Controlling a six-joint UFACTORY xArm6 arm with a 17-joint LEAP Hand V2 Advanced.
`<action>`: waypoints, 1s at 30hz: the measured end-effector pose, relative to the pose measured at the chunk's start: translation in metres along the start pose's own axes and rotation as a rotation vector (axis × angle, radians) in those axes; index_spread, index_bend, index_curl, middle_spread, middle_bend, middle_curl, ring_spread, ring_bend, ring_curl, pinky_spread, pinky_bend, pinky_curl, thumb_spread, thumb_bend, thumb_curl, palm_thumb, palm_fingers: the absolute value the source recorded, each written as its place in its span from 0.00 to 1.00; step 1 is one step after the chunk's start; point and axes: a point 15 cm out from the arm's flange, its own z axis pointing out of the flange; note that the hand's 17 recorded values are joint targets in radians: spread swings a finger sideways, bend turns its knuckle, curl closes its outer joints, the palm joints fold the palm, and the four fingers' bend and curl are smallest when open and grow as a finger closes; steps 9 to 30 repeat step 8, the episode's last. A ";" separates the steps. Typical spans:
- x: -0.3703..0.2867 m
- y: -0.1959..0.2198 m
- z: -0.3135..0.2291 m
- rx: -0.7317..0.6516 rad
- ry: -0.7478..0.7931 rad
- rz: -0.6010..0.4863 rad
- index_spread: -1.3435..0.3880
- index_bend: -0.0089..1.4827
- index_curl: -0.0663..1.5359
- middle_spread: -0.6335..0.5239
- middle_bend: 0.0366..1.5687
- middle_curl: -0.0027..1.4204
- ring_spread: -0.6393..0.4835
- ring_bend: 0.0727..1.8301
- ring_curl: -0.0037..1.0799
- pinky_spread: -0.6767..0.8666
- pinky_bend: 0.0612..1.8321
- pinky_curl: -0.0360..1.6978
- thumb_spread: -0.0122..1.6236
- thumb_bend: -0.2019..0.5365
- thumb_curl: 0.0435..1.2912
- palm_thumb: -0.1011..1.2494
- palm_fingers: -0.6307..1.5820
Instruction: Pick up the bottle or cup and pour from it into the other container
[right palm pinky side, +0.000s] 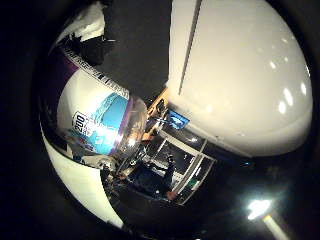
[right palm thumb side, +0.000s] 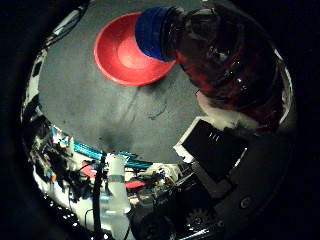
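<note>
The bottle (right palm thumb side: 225, 65) is off the grey table (right palm thumb side: 100, 115) and tipped, its blue cap (right palm thumb side: 150, 32) hanging over the rim of the red bowl (right palm thumb side: 120, 55). The hand (right palm thumb side: 215, 150) looks clamped round the bottle's body, fingers curled against it. The pick-up seems done. Nothing shows in the bowl, and the cap appears to be on, so the pour itself remains.

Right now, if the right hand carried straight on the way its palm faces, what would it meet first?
The bottle already fills the palm's view, so the hand meets that first; beyond its blue cap lies the red bowl. Depth is unclear.
</note>
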 end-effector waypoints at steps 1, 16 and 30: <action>0.000 0.000 0.000 0.001 0.000 0.000 0.64 0.77 0.59 0.40 0.80 0.69 0.31 0.67 0.93 0.28 0.64 0.65 0.19 0.25 0.74 0.90 0.77; 0.006 0.006 -0.003 0.009 -0.006 0.014 0.64 0.77 0.59 0.40 0.80 0.69 0.31 0.67 0.94 0.28 0.64 0.65 0.19 0.25 0.74 0.90 0.77; 0.006 0.006 -0.003 0.009 -0.006 0.014 0.64 0.77 0.59 0.40 0.80 0.69 0.31 0.67 0.94 0.28 0.64 0.65 0.19 0.25 0.74 0.90 0.77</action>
